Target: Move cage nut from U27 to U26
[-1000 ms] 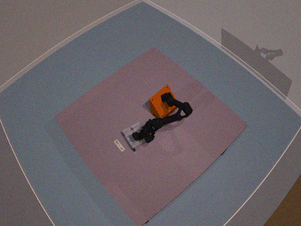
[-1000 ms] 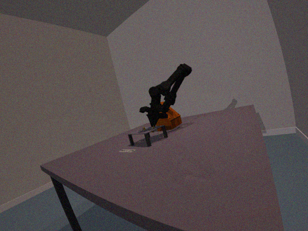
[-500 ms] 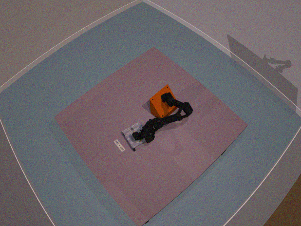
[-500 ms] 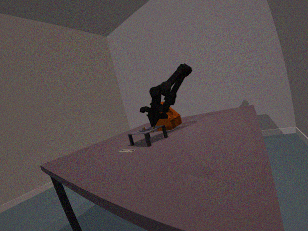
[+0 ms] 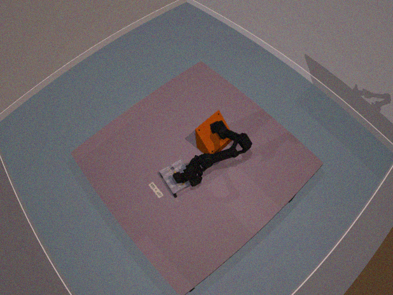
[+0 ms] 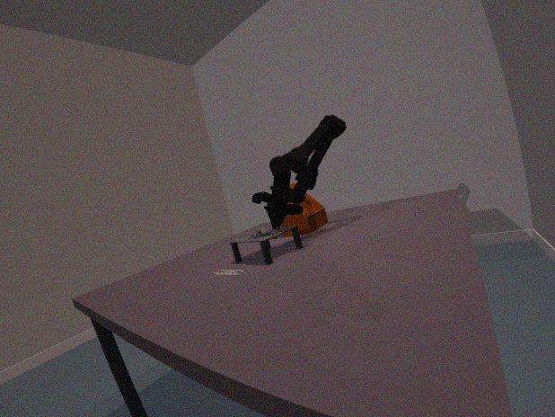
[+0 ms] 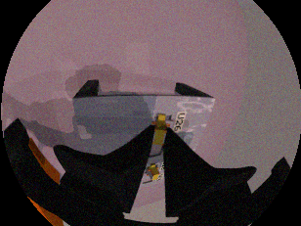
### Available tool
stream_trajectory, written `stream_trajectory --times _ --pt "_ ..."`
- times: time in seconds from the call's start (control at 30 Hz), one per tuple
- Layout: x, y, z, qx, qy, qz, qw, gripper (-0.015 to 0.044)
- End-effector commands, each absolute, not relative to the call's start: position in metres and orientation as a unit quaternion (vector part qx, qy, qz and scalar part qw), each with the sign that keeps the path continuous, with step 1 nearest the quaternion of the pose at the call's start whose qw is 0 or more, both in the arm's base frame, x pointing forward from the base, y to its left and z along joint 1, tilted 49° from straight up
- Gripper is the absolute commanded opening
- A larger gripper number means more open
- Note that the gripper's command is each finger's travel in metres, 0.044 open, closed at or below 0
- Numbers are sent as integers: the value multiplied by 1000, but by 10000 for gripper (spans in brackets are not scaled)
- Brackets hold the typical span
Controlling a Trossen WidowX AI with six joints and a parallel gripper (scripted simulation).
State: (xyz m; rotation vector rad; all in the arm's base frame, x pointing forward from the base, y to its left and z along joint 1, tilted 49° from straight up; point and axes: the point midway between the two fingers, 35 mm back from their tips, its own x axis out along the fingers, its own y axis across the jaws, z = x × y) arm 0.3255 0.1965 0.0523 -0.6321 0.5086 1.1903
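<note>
Glossy, metal-looking rail plate (image 5: 168, 173) (image 6: 251, 240) (image 7: 112, 116); matt-black arm (image 5: 222, 155) (image 6: 310, 148)

Perhaps a lab or workshop: a bench (image 5: 203, 92) (image 6: 341, 306) carries a robot arm (image 5: 222, 156) (image 6: 310, 148) between plain walls.

From my remote seat I counted one arm (image 5: 222, 154) (image 6: 310, 148), one gripper (image 5: 184, 178) (image 6: 277, 226) (image 7: 161, 129) with two fingers, and one orange base (image 5: 204, 140) (image 6: 318, 219) (image 7: 44, 160). I made out one table (image 5: 203, 238) (image 6: 359, 292) (image 7: 147, 48), one rail plate (image 5: 166, 172) (image 6: 249, 240) (image 7: 112, 116), and at least two yellow cage nuts (image 7: 161, 117). I saw three dark plate legs (image 6: 266, 252) in the exterior view, one paper strip (image 5: 156, 189) (image 6: 229, 272) and one readable U26 label (image 7: 180, 121); a second label was partly hidden.
</note>
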Motion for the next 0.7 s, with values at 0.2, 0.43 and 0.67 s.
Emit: stream_trajectory --times 0.2,0.43,0.67 --pt "326 196 53 -290 233 542 753 24" --pt "326 196 53 -290 234 543 753 24" --pt "326 196 53 -289 236 548 749 24"
